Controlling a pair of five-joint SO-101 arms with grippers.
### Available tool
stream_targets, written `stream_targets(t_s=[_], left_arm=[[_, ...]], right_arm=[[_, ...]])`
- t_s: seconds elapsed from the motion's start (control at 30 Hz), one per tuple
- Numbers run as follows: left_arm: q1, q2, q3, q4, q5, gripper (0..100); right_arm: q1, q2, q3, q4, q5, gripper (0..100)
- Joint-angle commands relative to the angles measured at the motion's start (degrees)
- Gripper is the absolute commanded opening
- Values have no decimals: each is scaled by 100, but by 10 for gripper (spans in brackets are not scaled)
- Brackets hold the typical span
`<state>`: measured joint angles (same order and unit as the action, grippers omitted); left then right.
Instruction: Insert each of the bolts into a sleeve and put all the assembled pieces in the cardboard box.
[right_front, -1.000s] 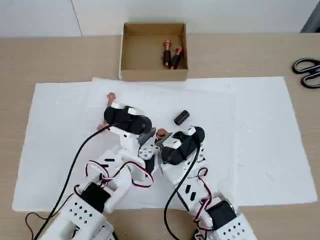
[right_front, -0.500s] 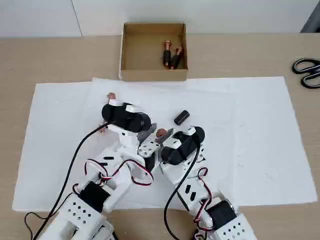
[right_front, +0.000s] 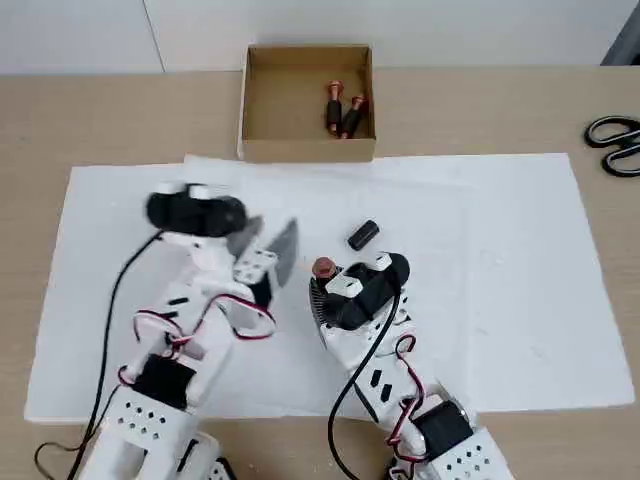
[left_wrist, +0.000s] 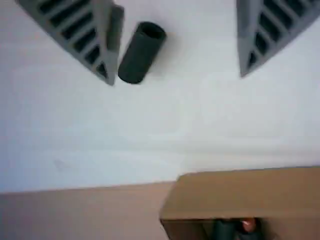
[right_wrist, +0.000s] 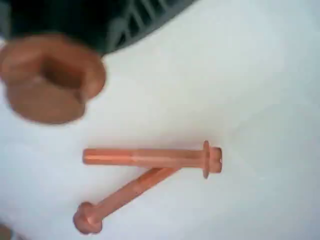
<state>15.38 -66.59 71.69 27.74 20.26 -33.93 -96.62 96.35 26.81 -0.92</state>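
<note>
Bright, even light falls from above in the high view. The white paper sheet (right_front: 500, 300) shows no glare, and the arms cast only soft, pale shadows on it. The brown cardboard box (right_front: 245, 100) is dimmer along its inner walls. In the left wrist view the left gripper's (left_wrist: 175, 50) grey ribbed fingers (left_wrist: 75, 30) are blurred, and the black cylindrical sleeve (left_wrist: 141, 51) throws a faint shadow. In the right wrist view the copper-coloured bolt (right_wrist: 50, 80) nearest the lens is out of focus.
</note>
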Motion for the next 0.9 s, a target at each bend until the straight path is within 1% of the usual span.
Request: stream_targets(t_s=[0.0, 0.17, 0.27, 0.3, 0.37, 0.43, 0.5, 0.57, 0.7, 0.8, 0.87], left_arm=[[-782, -466, -338, 299, -26, 155], [-1837, -1354, -312, 1310, -158, 156], [-2576, -1890, -303, 1785, -1046, 156], [-2813, -2040, -303, 1908, -1240, 156], [-3235, -2268, -330, 2207, -1407, 156], [-3499, -2347, -338, 2391, -1591, 156], [-3481, -2163, -347, 2602, -1890, 156], [-3393, -1714, -435, 2866, -1987, 167], [-3349, -396, -1042, 3130, -1987, 187], [-3341, 563, -1648, 3288, -1987, 187], [-3218, 1099, -1895, 3349, -2004, 187]], right_arm=[[13, -119, 18, -119, -70, 4], [31, -92, 18, -119, -70, 4], [180, -92, 26, -119, -70, 4], [242, -92, 26, -119, -70, 4], [347, -84, 26, -119, -70, 4], [444, -66, 9, 22, -70, 4], [470, 66, -185, 558, -141, 4], [593, 347, -510, 954, -176, 4], [1059, 1253, -1530, 998, -149, 4], [1165, 2281, -2716, 1033, 105, 4], [1174, 3222, -3657, 1200, 299, 4]])
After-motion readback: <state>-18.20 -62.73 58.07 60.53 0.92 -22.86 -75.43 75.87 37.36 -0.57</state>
